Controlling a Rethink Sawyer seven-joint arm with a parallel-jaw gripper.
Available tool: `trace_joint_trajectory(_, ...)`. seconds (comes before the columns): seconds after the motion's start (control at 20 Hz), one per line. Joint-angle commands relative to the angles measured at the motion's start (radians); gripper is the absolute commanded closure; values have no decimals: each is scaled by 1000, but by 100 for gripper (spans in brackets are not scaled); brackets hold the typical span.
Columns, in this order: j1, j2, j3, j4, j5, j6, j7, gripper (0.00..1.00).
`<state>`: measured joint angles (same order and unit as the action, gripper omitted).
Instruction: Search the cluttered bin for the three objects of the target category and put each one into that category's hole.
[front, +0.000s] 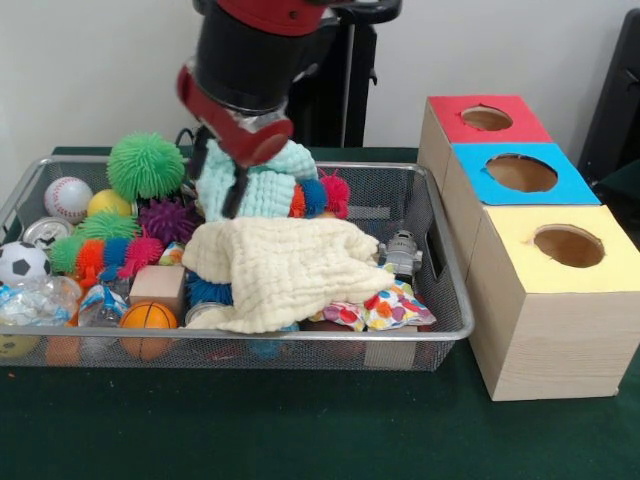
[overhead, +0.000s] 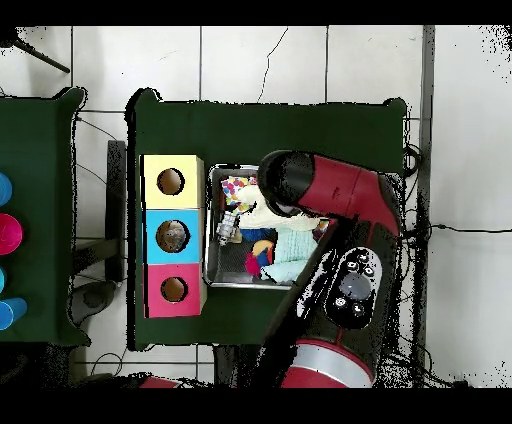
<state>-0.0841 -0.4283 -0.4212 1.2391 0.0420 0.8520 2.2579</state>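
Target category not identifiable from the views. Wire mesh bin (front: 440, 250) sits on the green table cloth (front: 300, 430), heaped with soft goods and toys. Centre of the bin: a cream muslin cloth (front: 285, 270) draped over the pile, a patterned multicolour fabric piece (front: 385, 308) poking from under it toward the bin's right front corner. Behind the cream cloth, against the rear rim, a pale mint knitted cloth (front: 265, 185).

Gripper (front: 232, 195) hangs down into the rear of the bin, dark fingers (front: 237, 190) pressed into the mint knit; the jaws are spread wide, not closed on the fabric.

Left end of the bin: green spiky rubber ball (front: 146, 166), baseball (front: 67, 198), small soccer ball (front: 22, 263), striped fuzzy caterpillar toy (front: 110, 255), purple spiky ball (front: 165, 220), plain wooden cube (front: 158, 288), small orange basketball (front: 147, 322).

Right of the bin, three wooden boxes in a row, each with a round hole: red-topped box (front: 480, 120) rearmost, blue-topped box (front: 515, 172) in the middle, yellow-topped box (front: 560, 250) nearest the front edge.
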Motion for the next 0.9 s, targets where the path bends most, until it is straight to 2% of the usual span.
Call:
trace_joint_trajectory(0.05,-70,71,122,-59,-160,-145,-233,0)
trace_joint_trajectory(0.3,-109,68,174,-36,-225,-213,-234,0)
trace_joint_trajectory(0.55,-155,47,246,24,-266,-291,-228,0)
trace_joint_trajectory(0.9,-218,43,346,76,-284,-355,-184,0)
